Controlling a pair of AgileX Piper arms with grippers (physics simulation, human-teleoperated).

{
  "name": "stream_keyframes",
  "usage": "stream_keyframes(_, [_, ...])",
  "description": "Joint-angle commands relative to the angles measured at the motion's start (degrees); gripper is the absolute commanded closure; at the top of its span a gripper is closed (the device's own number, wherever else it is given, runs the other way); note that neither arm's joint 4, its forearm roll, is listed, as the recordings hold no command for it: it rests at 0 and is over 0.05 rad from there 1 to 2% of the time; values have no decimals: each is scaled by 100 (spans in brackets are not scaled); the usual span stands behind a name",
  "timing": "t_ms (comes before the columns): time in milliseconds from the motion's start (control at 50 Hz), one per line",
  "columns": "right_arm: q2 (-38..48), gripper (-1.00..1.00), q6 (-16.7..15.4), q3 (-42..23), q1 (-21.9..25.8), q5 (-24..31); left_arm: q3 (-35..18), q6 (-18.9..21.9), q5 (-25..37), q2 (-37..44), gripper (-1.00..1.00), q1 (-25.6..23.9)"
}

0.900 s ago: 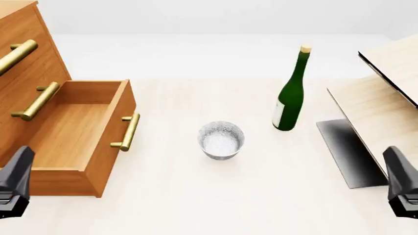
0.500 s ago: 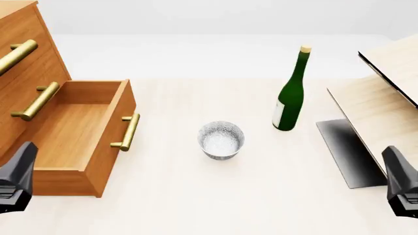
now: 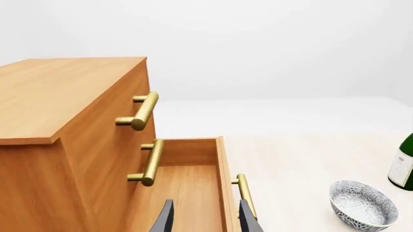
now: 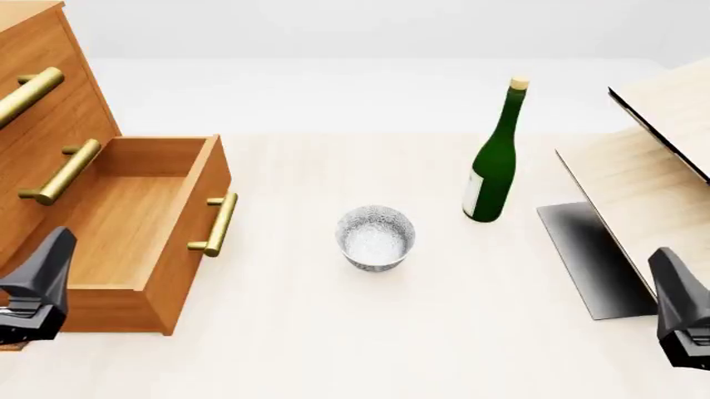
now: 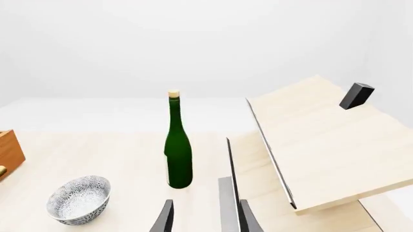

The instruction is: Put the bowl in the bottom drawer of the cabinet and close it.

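Note:
The speckled white bowl [image 4: 377, 238] stands upright on the table, a little right of the cabinet [image 4: 45, 91]. It also shows in both wrist views, bowl [image 3: 361, 204] and bowl [image 5: 79, 199]. The bottom drawer [image 4: 122, 224] is pulled out and holds nothing. Its short brass handle [image 4: 214, 224] faces the bowl. My left gripper [image 4: 46, 270] hovers at the drawer's near left corner. In its wrist view the left gripper [image 3: 205, 222] is open over the bottom drawer [image 3: 187, 193]. My right gripper [image 4: 674, 283] sits at the near right, and the right gripper [image 5: 204, 222] is open with nothing between its fingers.
A tall green bottle [image 4: 495, 158] stands behind and to the right of the bowl. A pale wood structure with a dark panel [image 4: 643, 183] fills the right side. The two upper drawers are shut, and their long handles [image 4: 61, 170] stick out.
The left gripper has moved up and a little right, over the open drawer's near corner. The right gripper, the bowl and the drawer have stayed where they were.

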Motion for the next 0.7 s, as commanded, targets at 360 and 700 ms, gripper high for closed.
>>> stream_keyframes(360, [-8, -100, 0, 2, -3, 2, -121, 186, 28, 78, -100, -281])
stream_keyframes(700, [-9, -100, -1, 2, -2, 2, -606, 410, 102, 635, -100, -457])
